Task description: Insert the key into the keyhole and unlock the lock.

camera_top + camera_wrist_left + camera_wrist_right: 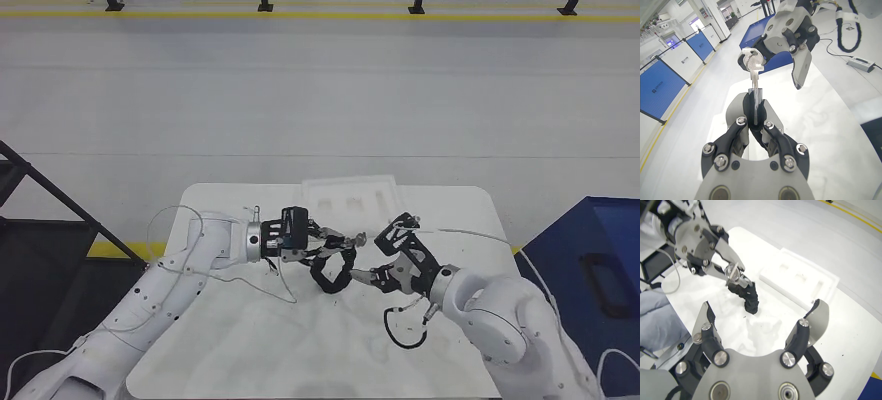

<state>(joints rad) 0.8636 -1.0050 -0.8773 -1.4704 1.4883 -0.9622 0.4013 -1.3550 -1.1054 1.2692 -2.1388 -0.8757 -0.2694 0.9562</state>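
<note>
Left gripper [755, 107] is clamped on the lock [757, 94], its chrome barrel aimed at the other arm, probably to brace it against twisting. The key [754, 62] sits in the keyhole, at frame centre in the top view. Right gripper [762, 303] is just beside it, fingers spread wide, off the key. The arms converge from lower left and lower right. A foam tray [350, 190] lies beyond.
</note>
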